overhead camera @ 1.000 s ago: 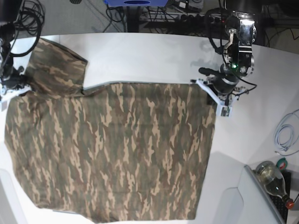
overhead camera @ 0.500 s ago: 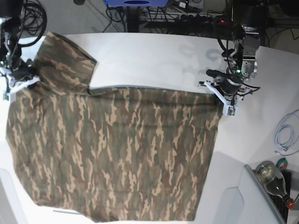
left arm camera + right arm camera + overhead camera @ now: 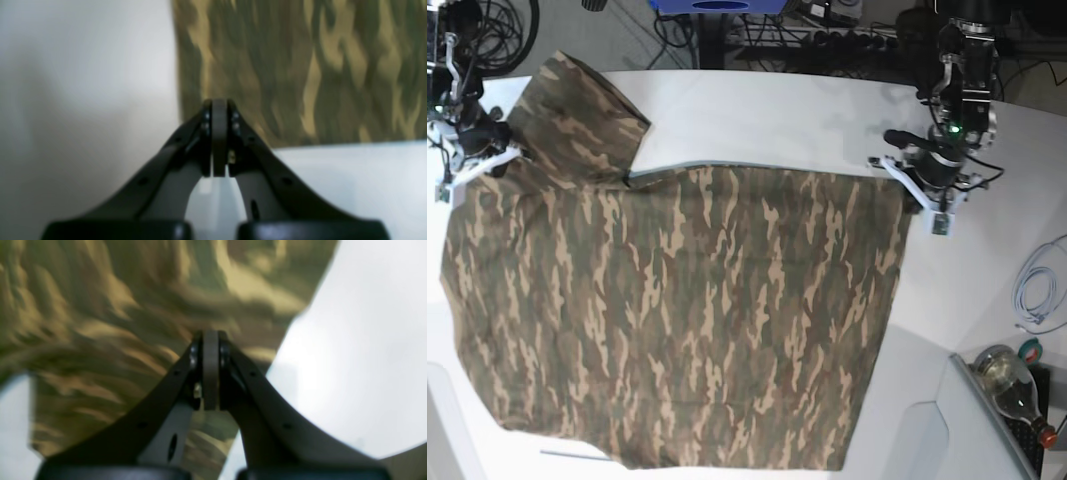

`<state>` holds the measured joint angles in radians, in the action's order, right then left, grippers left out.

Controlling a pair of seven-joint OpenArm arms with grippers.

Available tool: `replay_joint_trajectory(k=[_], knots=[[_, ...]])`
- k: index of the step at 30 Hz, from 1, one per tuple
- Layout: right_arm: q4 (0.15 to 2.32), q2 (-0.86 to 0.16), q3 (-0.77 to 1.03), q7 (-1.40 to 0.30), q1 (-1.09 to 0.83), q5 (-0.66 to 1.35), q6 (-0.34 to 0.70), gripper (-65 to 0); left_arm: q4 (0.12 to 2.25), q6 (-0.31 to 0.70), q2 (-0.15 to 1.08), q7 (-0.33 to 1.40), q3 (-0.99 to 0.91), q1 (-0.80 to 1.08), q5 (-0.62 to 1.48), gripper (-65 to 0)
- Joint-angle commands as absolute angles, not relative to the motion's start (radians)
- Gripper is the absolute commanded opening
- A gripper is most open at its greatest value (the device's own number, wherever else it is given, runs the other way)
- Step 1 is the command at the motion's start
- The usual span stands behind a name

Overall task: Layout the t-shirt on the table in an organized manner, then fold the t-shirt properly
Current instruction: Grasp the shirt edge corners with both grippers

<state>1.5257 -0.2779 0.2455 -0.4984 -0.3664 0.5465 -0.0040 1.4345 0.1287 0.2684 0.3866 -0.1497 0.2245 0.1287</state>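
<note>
Base view: white table (image 3: 757, 120) fills most of the frame; its far edge curves along the top, and a raised white panel (image 3: 927, 430) sits at lower right. The t-shirt (image 3: 677, 320) lies spread over the left and centre of the frame, camouflage side up, mostly flat, reaching from upper left to the bottom edge. One sleeve (image 3: 582, 115) sticks out at upper left, resting on the table beyond the body of the shirt.

Left gripper (image 3: 914, 190), upper right of the base view: jaws pressed together at the shirt's upper right corner. In the left wrist view the gripper (image 3: 218, 140) is closed right at the cloth's corner; a pinch of fabric between the pads cannot be confirmed.

Right gripper (image 3: 477, 160), upper left of the base view: closed at the shirt's edge beside the sleeve. Right wrist view shows the gripper (image 3: 210, 373) shut over blurred camouflage cloth; grip itself not discernible.

Room: dark cables (image 3: 497, 35) on the floor beyond the table at top left, a blue object (image 3: 717, 6) at top centre, a coiled white cable (image 3: 1037, 285) at right, a glass bottle (image 3: 1012, 385) at lower right.
</note>
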Motion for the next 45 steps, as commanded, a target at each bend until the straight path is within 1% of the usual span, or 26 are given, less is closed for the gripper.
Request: replay_joint_trajectory(k=[1, 4, 6, 9, 10, 12, 14, 15, 16, 17, 18, 19, 20, 21, 25, 27, 29, 32, 35, 38, 39, 40, 41, 42, 43, 45], knots=[[1.575, -0.292, 0.255, -0.487, -0.387, 0.552, -0.004, -64.7, 1.481, 0.117, 0.286, 0.369, -0.191, 0.231, 0.134, -65.0], [1.672, -0.291, 0.257, -0.483, -0.433, 0.555, -0.004, -64.4, 1.561, 0.119, 0.285, 0.372, -0.269, 0.278, 0.160, -65.0], [1.715, -0.265, 0.288, -0.481, -0.460, 0.556, -0.004, -64.2, 1.600, 0.122, 0.285, 0.424, -0.325, 0.315, 0.268, -65.0], [1.728, -0.191, 0.377, -0.481, -0.467, 0.549, 0.002, -63.2, 1.595, 0.124, 0.292, 0.509, -0.404, 0.344, 0.478, -65.0], [1.725, -0.177, 0.390, -0.481, -0.467, 0.547, 0.005, -60.6, 1.581, 0.124, 0.295, 0.513, -0.414, 0.352, 0.533, -65.0], [1.724, -0.176, 0.400, -0.481, -0.467, 0.547, 0.053, -50.0, 1.552, 0.124, 0.306, 0.503, -0.417, 0.361, 0.579, -65.0], [1.724, -0.171, 0.406, -0.481, -0.470, 0.547, 0.104, -36.9, 1.520, 0.124, 0.302, 0.483, -0.420, 0.361, 0.585, -41.5], [1.724, -0.171, 0.407, -0.481, -0.479, 0.547, 0.119, -31.1, 1.501, 0.124, 0.302, 0.476, -0.418, 0.360, 0.585, -29.3], [1.724, -0.171, 0.407, -0.481, -0.486, 0.547, 0.119, -26.3, 1.483, 0.124, 0.302, 0.473, -0.412, 0.355, 0.587, -18.8], [1.724, -0.171, 0.409, -0.481, -0.492, 0.547, 0.120, -24.3, 1.465, 0.124, 0.302, 0.473, -0.412, 0.351, 0.587, -9.7], [1.724, -0.171, 0.409, -0.481, -0.499, 0.547, 0.120, -24.2, 1.451, 0.125, 0.300, 0.473, -0.410, 0.349, 0.587, -3.9], [1.724, -0.171, 0.409, -0.481, -0.504, 0.547, 0.120, -24.2, 1.437, 0.128, 0.300, 0.473, -0.400, 0.335, 0.588, -1.2], [1.722, -0.171, 0.409, -0.481, -0.507, 0.547, 0.120, -24.2, 1.423, 0.140, 0.300, 0.473, -0.375, 0.321, 0.588, -2.3], [1.722, -0.171, 0.409, -0.481, -0.512, 0.547, 0.120, -24.2, 1.405, 0.163, 0.300, 0.473, -0.355, 0.309, 0.588, -5.1], [1.722, -0.171, 0.409, -0.481, -0.515, 0.547, 0.120, -24.2, 1.314, 0.265, 0.283, 0.473, -0.331, 0.251, 0.588, -18.6], [1.722, -0.171, 0.409, -0.481, -0.516, 0.547, 0.120, -24.2, 1.256, 0.271, 0.265, 0.473, -0.331, 0.216, 0.582, -24.5], [1.722, -0.171, 0.409, -0.481, -0.518, 0.547, 0.120, -24.2, 1.214, 0.272, 0.252, 0.473, -0.329, 0.191, 0.582, -28.3], [1.722, -0.171, 0.409, -0.479, -0.532, 0.549, 0.120, -24.2, 1.162, 0.272, 0.234, 0.473, -0.329, 0.162, 0.582, -30.8], [1.722, -0.163, 0.409, -0.444, -0.552, 0.556, 0.120, -24.2, 1.136, 0.277, 0.222, 0.473, -0.328, 0.143, 0.582, -30.8], [1.705, -0.111, 0.410, -0.392, -0.568, 0.556, 0.131, -23.0, 1.136, 0.280, 0.222, 0.475, -0.285, 0.137, 0.582, -32.3], [1.689, -0.105, 0.410, -0.383, -0.568, 0.556, 0.157, -22.7, 1.141, 0.280, 0.222, 0.475, -0.265, 0.137, 0.582, -36.0], [1.667, -0.102, 0.410, -0.380, -0.567, 0.556, 0.191, -21.8, 1.141, 0.280, 0.223, 0.475, -0.252, 0.137, 0.582, -41.3], [1.643, -0.097, 0.410, -0.378, -0.559, 0.556, 0.226, -20.3, 1.141, 0.280, 0.226, 0.475, -0.246, 0.137, 0.582, -48.5], [1.612, -0.085, 0.410, -0.381, -0.542, 0.556, 0.259, -18.5, 1.141, 0.280, 0.232, 0.475, -0.242, 0.137, 0.582, -57.6], [1.580, -0.074, 0.420, -0.381, -0.535, 0.556, 0.263, -17.6, 1.141, 0.280, 0.234, 0.475, -0.242, 0.137, 0.582, -65.0], [1.538, -0.050, 0.470, -0.377, -0.526, 0.555, 0.262, -17.6, 1.142, 0.280, 0.237, 0.475, -0.245, 0.137, 0.582, -65.0]])
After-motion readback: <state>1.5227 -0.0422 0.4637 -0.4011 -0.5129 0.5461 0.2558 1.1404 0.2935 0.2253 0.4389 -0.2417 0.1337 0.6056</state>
